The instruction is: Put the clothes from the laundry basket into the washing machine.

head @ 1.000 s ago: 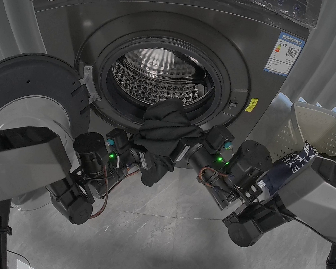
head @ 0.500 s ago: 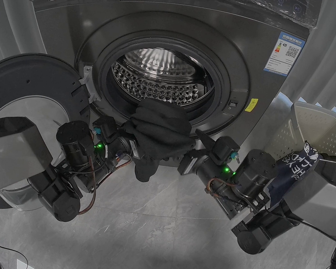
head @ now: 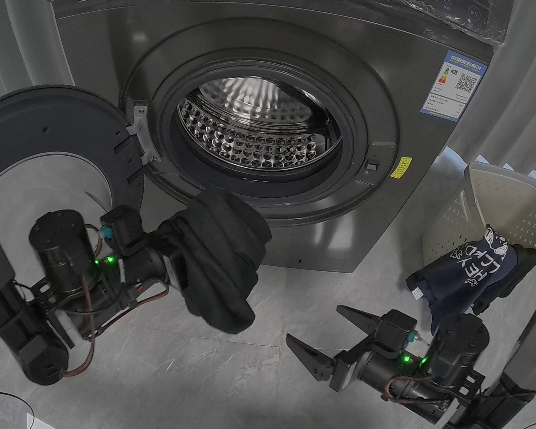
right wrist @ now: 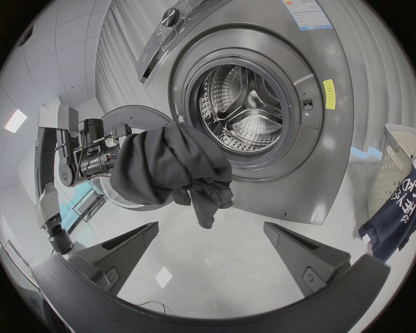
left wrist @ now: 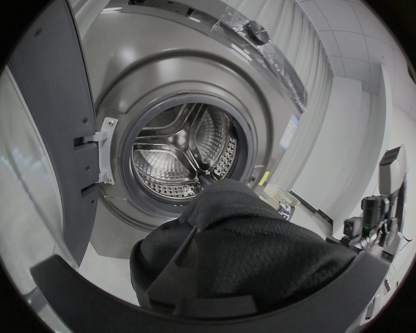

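Observation:
A bundled black garment [head: 220, 258] hangs in front of the washing machine [head: 290, 45], below its open drum [head: 257, 122]. My left gripper [head: 178, 266] is shut on the garment, whose cloth drapes over the fingers [left wrist: 173, 269] in the left wrist view. My right gripper [head: 315, 327] is open and holds nothing. It hangs low over the floor to the right of the garment [right wrist: 169, 169], with both fingers [right wrist: 134, 243] spread wide. A navy printed shirt [head: 465, 274] hangs over the rim of the cream laundry basket [head: 511, 198] at the right.
The machine's round door [head: 50, 137] stands swung open on the left, close behind my left arm. Grey tiled floor [head: 245, 391] lies open between the two arms. The basket [right wrist: 396, 164] stands against the machine's right side, with grey curtains behind.
Both arms drew back from the drum opening. The right gripper let go of the black garment and dropped down to the right, open. The left carried the garment up and leftward.

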Motion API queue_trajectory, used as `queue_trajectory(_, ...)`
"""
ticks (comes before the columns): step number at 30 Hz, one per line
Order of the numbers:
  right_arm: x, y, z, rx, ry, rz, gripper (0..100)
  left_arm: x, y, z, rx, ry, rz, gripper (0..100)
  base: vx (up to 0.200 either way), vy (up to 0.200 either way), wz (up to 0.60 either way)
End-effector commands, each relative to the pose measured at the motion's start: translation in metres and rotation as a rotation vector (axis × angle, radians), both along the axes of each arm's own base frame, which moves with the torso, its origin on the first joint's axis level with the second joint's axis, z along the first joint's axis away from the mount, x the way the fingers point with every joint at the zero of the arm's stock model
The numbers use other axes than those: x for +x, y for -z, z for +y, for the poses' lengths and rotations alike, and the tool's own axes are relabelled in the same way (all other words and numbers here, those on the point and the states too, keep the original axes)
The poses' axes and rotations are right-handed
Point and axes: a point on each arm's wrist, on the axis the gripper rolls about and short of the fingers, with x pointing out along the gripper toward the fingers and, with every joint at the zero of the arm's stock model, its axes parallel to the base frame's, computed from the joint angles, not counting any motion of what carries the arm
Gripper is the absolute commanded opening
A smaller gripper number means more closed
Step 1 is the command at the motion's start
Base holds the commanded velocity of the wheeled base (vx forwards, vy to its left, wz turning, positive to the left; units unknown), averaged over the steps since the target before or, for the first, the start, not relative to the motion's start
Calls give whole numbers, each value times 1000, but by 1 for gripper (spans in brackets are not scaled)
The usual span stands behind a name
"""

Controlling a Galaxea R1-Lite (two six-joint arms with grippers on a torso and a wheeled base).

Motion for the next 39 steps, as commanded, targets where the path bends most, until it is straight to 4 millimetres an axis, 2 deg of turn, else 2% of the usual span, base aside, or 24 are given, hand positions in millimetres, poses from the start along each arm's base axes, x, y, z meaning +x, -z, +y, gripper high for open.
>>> queue_trajectory(1, -15, -12, -18, 5, 5, -13, 100, -42, -11, 14, 11, 57, -9, 0, 0, 0, 0)
queue_trajectory(7, -7, -8, -19, 16, 59, 2, 100, -45, 1, 14, 90, 48, 8, 0, 0, 0, 0)
queue_trajectory(15, 2, -16, -15, 59, 95, -21, 100, -47, 0, 15, 78, 59, 6, 0, 0, 0, 0)
queue_trajectory(23, 11, -18, -25, 63, 141, -31, 100, -46, -2, 12, 74, 71, 0, 0, 0, 0, 0)
queue_trajectory(27, 16, -20, -27, 73, 157, -43, 100, -46, -2, 12, 57, 83, 8, 0, 200, 0, 0)
queue_trajectory(39, 13, -19, -25, 68, 147, -37, 100, -43, -1, 11, 37, 82, 22, 0, 200, 0, 0)
